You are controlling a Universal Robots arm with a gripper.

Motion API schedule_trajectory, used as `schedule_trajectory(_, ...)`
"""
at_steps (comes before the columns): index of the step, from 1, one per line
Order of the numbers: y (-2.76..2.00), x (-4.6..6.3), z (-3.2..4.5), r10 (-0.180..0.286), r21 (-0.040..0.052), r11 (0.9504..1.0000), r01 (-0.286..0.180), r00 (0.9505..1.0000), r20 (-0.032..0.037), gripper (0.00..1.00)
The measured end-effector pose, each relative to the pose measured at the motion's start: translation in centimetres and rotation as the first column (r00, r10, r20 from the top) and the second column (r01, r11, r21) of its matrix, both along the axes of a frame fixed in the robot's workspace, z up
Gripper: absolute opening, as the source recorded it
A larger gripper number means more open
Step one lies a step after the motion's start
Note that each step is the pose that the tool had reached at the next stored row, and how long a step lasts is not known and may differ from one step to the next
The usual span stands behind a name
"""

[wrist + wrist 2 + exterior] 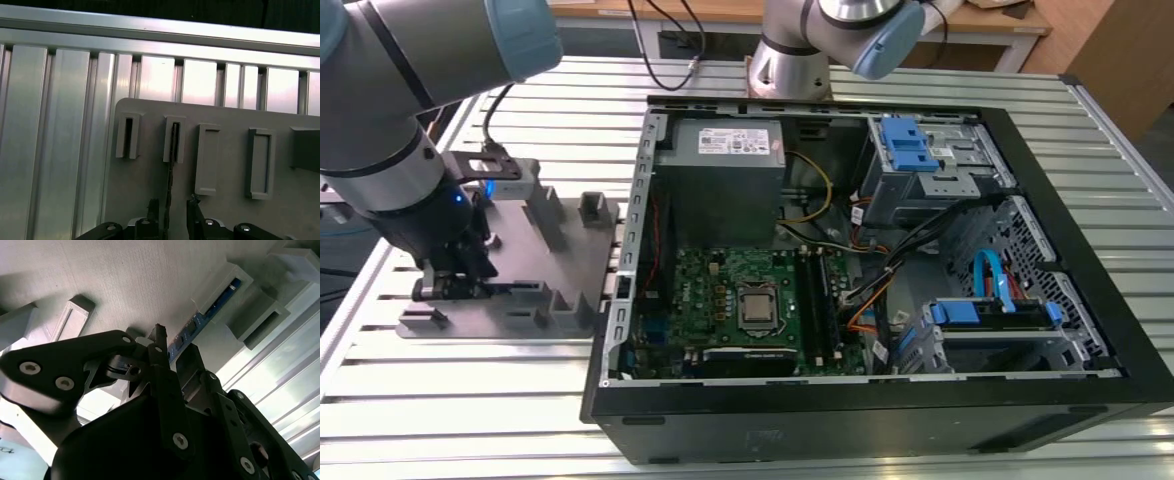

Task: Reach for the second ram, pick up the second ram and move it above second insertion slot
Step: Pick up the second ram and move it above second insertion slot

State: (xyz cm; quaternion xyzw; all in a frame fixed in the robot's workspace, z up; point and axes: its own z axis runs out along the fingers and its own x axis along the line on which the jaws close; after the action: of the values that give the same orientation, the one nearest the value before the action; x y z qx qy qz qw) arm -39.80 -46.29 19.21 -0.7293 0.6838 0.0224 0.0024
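1. One open computer case, biggest thing in the exterior view, laid flat at three o'clock with its side off and the motherboard facing up. Presumably arranged so for insertion from straight above.
2. Slatted metal table under everything, bearing case and fixture side by side, probably close together for a short carry.
3. Robot arm reaching in from eleven o'clock in the exterior view, bent down over the fixture with the wrist pointing at the table.
4. Grey plastic fixture at nine o'clock of the case, just beside it. Upright slotted blocks in a row, seemingly there to keep a stick on edge with its long upper edge free for gripping. Same fixture in the first wrist view.
5. Gripper low over the fixture's seven o'clock corner in the exterior view. In the first wrist view, gripper spread apart, one finger on each face of the stick with a gap on both sides. Released rather than clamped, judging by that gap. Same straddling stance for the gripper in the second wrist view.
6. Thin dark second ram standing on edge in a slotted block of the fixture, running between the fingertips. In the second wrist view, second ram as a blue-tinged strip seated in the block's groove. Not yet lifted, well apart from the motherboard.
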Motion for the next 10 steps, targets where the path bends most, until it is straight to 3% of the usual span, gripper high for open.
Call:
schedule_trajectory(5,0.0,0.0,-0.02,0.0,0.0,1.0,0.0,1.0,0.0,0.34)
schedule_trajectory(10,-0.01,0.0,-0.03,0.0,0.0001,1.0,0.0,1.0,0.0,0.16)
